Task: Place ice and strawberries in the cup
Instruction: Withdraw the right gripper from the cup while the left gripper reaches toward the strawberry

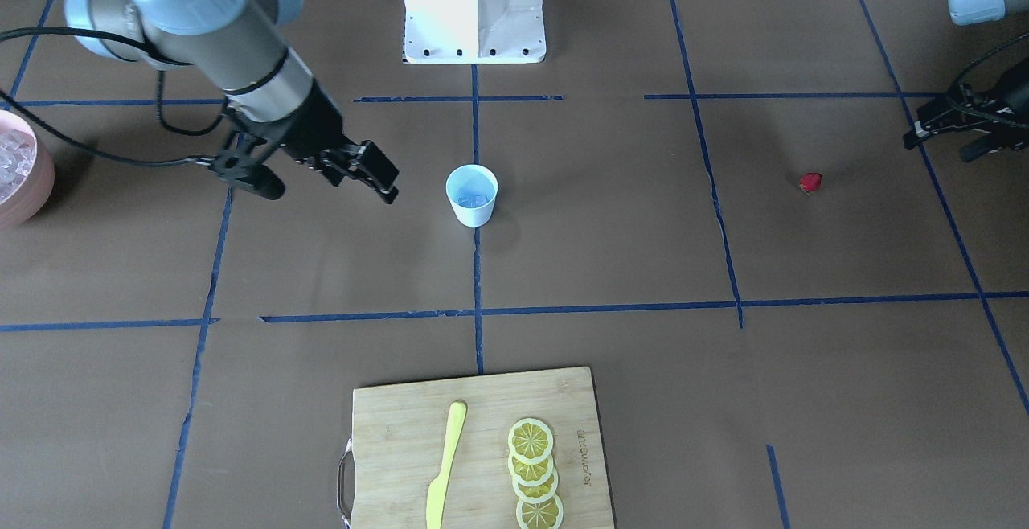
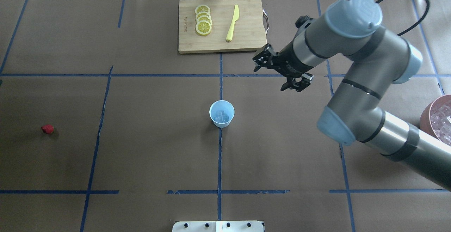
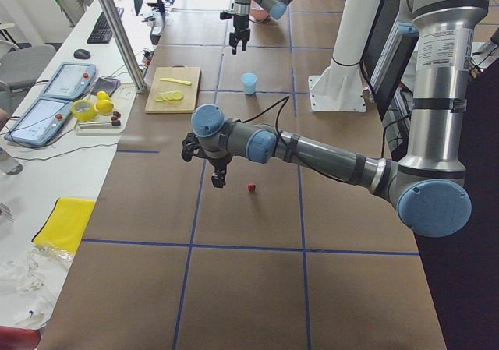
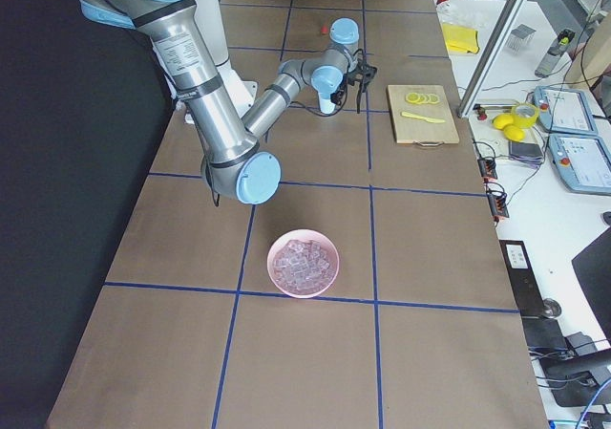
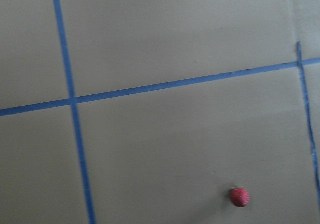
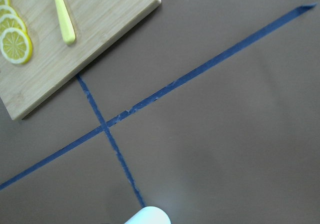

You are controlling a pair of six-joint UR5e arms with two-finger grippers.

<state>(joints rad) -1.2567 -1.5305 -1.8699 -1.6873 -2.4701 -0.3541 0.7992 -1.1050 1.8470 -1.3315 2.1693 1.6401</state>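
The pale blue cup (image 1: 473, 214) stands upright at the table's middle (image 2: 212, 118) with clear ice cubes (image 2: 222, 116) inside it. The small red strawberry (image 1: 810, 182) lies alone on the table on my left side (image 2: 47, 129) and shows low in the left wrist view (image 5: 239, 196). My right gripper (image 1: 384, 182) hangs open and empty above the table, a short way from the cup toward the cutting board (image 2: 256, 62). My left gripper (image 1: 912, 135) looks open and empty, hovering near the strawberry, apart from it (image 3: 218, 180).
A pink bowl (image 2: 424, 114) full of ice cubes (image 4: 304, 262) sits at my far right. A wooden cutting board (image 2: 246, 45) with lemon slices (image 2: 203, 24) and a yellow knife (image 2: 232, 23) lies across the table. The white robot base (image 1: 474, 6) stands at the table's edge.
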